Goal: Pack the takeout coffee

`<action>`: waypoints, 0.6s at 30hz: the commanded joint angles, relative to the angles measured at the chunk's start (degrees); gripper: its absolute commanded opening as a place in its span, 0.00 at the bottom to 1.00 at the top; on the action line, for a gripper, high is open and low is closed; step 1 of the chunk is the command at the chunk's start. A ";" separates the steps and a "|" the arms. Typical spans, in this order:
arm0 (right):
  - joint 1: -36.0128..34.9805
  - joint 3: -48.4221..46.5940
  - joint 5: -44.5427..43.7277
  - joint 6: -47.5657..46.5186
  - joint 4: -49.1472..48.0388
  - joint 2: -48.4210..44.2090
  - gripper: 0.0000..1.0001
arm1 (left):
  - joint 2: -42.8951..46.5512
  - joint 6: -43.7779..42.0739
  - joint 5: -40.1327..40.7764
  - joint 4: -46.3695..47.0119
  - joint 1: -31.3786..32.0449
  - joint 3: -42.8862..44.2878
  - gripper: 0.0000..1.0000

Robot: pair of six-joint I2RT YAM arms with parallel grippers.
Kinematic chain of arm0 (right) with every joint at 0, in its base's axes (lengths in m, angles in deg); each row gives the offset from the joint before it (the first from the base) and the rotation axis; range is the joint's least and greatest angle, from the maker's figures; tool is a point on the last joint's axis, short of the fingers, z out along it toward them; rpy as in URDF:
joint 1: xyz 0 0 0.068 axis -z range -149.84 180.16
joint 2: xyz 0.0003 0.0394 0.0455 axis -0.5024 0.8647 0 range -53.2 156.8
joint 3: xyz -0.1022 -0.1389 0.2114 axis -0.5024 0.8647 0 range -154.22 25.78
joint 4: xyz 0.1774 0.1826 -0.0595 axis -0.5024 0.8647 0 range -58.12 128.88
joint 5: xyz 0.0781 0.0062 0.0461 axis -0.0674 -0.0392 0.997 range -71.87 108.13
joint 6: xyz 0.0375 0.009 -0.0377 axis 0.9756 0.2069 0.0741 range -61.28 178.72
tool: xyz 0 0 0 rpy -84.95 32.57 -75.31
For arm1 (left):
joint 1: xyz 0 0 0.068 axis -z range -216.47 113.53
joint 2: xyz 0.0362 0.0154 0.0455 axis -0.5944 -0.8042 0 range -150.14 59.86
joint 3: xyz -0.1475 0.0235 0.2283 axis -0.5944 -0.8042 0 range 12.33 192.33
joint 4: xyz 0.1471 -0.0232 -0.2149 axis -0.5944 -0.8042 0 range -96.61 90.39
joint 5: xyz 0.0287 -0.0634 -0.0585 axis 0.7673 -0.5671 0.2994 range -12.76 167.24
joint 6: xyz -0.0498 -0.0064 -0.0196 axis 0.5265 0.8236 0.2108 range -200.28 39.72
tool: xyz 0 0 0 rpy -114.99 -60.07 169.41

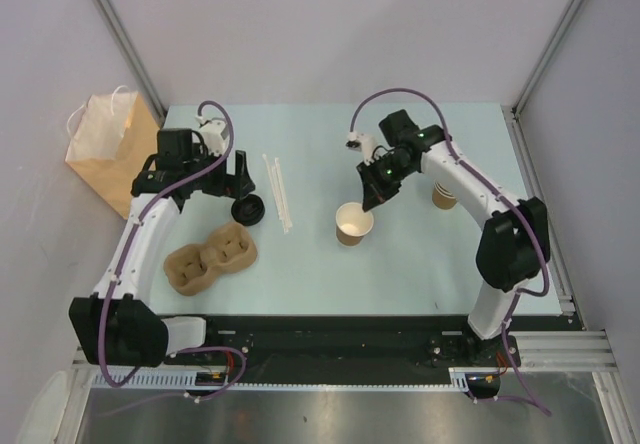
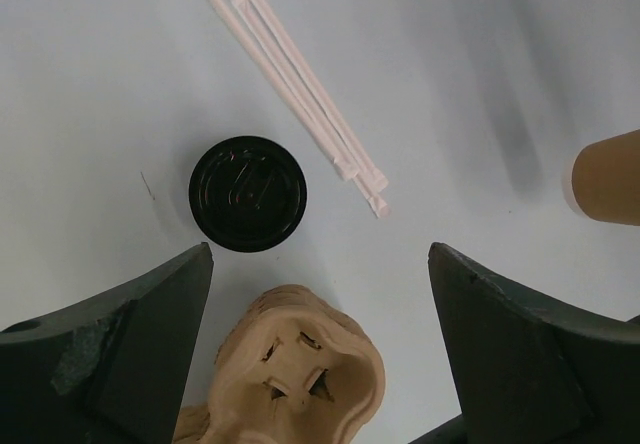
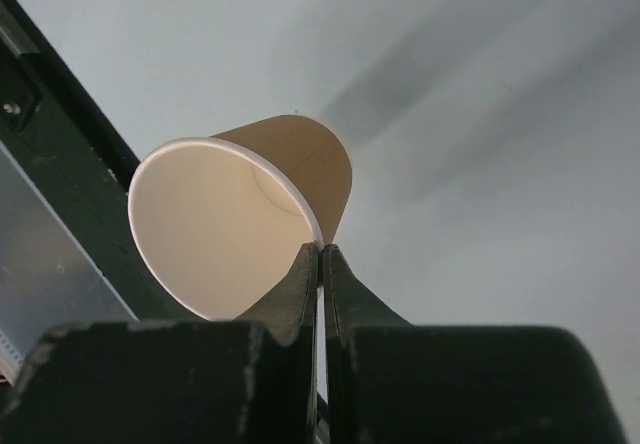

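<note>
My right pincer (image 3: 321,252) clamps the cup (image 3: 290,169) rim at frame centre; hold it level. My left pincer (image 2: 320,254), spread wide, must centre over the lid (image 2: 248,193), left of centre.

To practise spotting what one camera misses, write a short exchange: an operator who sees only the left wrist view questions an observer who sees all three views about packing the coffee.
Operator: The black lid lies loose on the table. Is the cup held?
Observer: Yes. The right gripper is shut on the rim of the lidless cup, one finger inside and one outside.
Operator: Where is the bag?
Observer: The brown paper bag stands past the table's far left corner.
</note>
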 commanded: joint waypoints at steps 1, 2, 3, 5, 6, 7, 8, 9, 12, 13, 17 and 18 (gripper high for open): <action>-4.07 0.25 -4.96 1.45 -4.41 3.79 0.00 | -2.14 -1.53 1.26 0.55 -0.18 -0.66 0.93; -4.52 0.16 -5.40 1.54 -4.67 4.50 0.00 | -2.49 -1.62 1.17 0.82 -0.18 -0.93 0.91; -4.96 0.16 -5.93 1.54 -5.02 4.94 0.00 | -3.02 -1.88 1.34 1.08 -0.18 -1.19 0.91; -5.92 0.16 -6.46 1.63 -5.46 6.34 0.00 | -3.55 -1.97 1.26 1.43 -0.18 -1.46 0.90; -6.45 -0.01 -7.68 1.63 -5.55 6.70 0.00 | -3.98 -2.23 1.26 1.70 -0.18 -1.72 0.90; -7.32 -0.19 -8.56 1.54 -5.64 7.13 0.00 | -3.99 -2.24 1.08 1.79 -0.18 -1.89 0.90; -7.77 -0.02 -9.26 1.45 -5.64 7.49 0.00 | -4.08 -2.24 1.08 1.96 -0.18 -2.07 0.90; -7.95 -0.01 -10.05 1.54 -6.08 7.58 0.00 | -4.16 -2.15 1.17 2.31 -0.18 -2.42 0.89; -9.35 0.34 -12.16 1.54 -6.52 7.84 0.00 | -4.08 -1.97 1.17 3.10 -0.18 -3.12 0.90; -9.62 0.34 -12.69 1.54 -6.61 7.84 0.00 | -3.99 -1.88 1.34 3.28 -0.18 -3.39 0.90; -10.41 0.95 -13.58 1.63 -7.22 7.40 0.00 | -4.34 -1.44 0.99 3.81 -0.18 -4.09 0.89; -10.58 1.04 -13.67 1.63 -7.05 7.23 0.00 | -4.34 -1.36 0.82 3.89 -0.18 -4.27 0.89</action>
